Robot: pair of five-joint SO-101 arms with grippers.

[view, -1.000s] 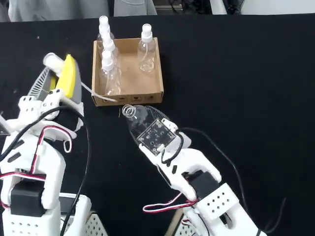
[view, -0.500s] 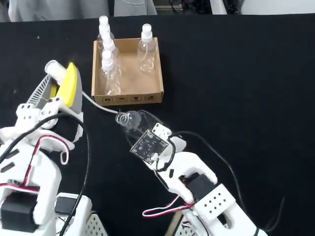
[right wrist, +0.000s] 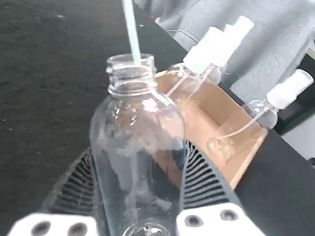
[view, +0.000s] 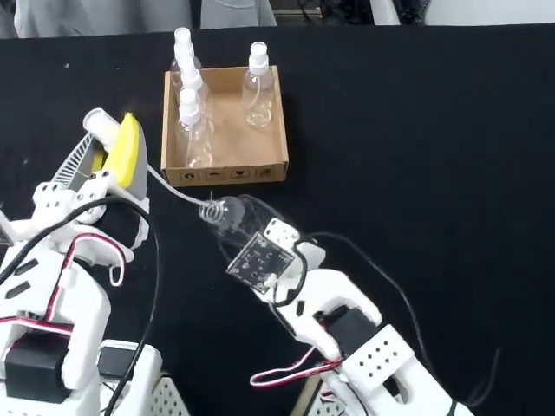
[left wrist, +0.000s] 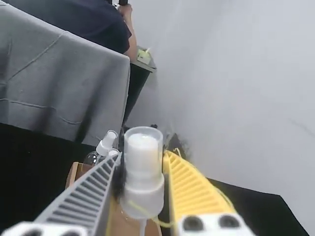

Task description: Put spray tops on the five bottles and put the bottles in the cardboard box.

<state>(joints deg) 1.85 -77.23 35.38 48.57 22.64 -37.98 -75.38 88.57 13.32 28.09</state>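
My left gripper [view: 106, 143] is shut on a white spray top [view: 98, 123] [left wrist: 142, 169], held left of the cardboard box [view: 224, 169]. The top's thin tube [view: 178, 194] [right wrist: 130, 29] slants down and its tip sits at the open neck of a clear bottle [view: 234, 218] [right wrist: 140, 152]. My right gripper [view: 245, 227] is shut on that bottle, just in front of the box. Several capped bottles [view: 195, 121] stand in the box, one [view: 258, 82] at its far right [right wrist: 256, 110].
The black table [view: 416, 156] stretches wide to the right of the box. Grey cloth [left wrist: 54, 93] hangs behind the table's far edge. Arm bases and red-white cables [view: 286, 368] crowd the near edge.
The right gripper swung the bottle leftward, bringing its neck under the tube tip. The left gripper shifted a little, so the tube now meets the bottle's mouth.
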